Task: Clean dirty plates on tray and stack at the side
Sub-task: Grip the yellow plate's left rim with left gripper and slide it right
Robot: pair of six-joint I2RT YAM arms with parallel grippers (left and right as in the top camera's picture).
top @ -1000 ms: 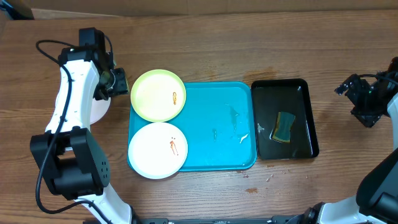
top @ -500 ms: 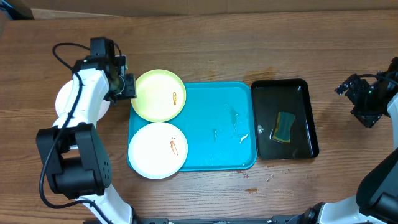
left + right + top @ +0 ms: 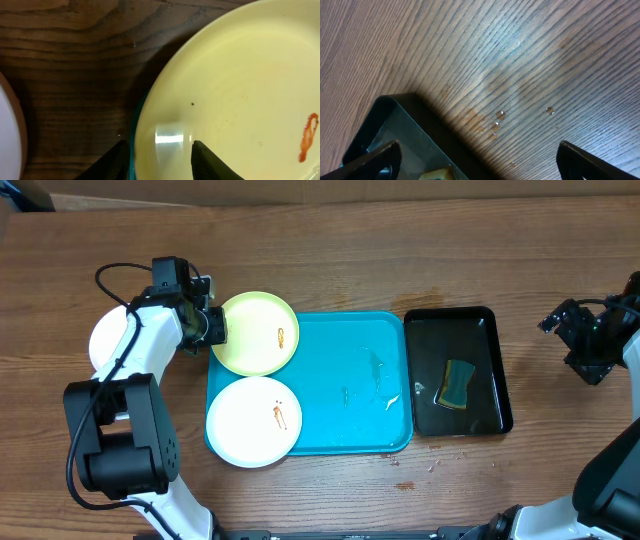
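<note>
Three plates are in view: the pale yellow-green plate (image 3: 254, 332) lies on the far-left corner of the cyan tray (image 3: 350, 385), a white plate (image 3: 254, 421) lies on the tray's near-left corner, and a second white plate (image 3: 103, 340) rests on the bench (image 3: 330, 250) toward its left edge, partly hidden by the left arm. A second ago the left hand (image 3: 215, 329) hung over bare bench to the left of the tray. It has since swung right to the yellow-green plate's left rim, uncovering more of the white plate on the bench. In the left wrist view its fingers (image 3: 210, 164) straddle that rim, one outside it and one over the plate's face, with a gap showing, so the hand is part open and not clamped. The right hand (image 3: 578, 332) has not moved and stays wide open near the bench's right edge. The tray, plates, black tray (image 3: 490, 330) and sponge (image 3: 459, 383) lie as before.
</note>
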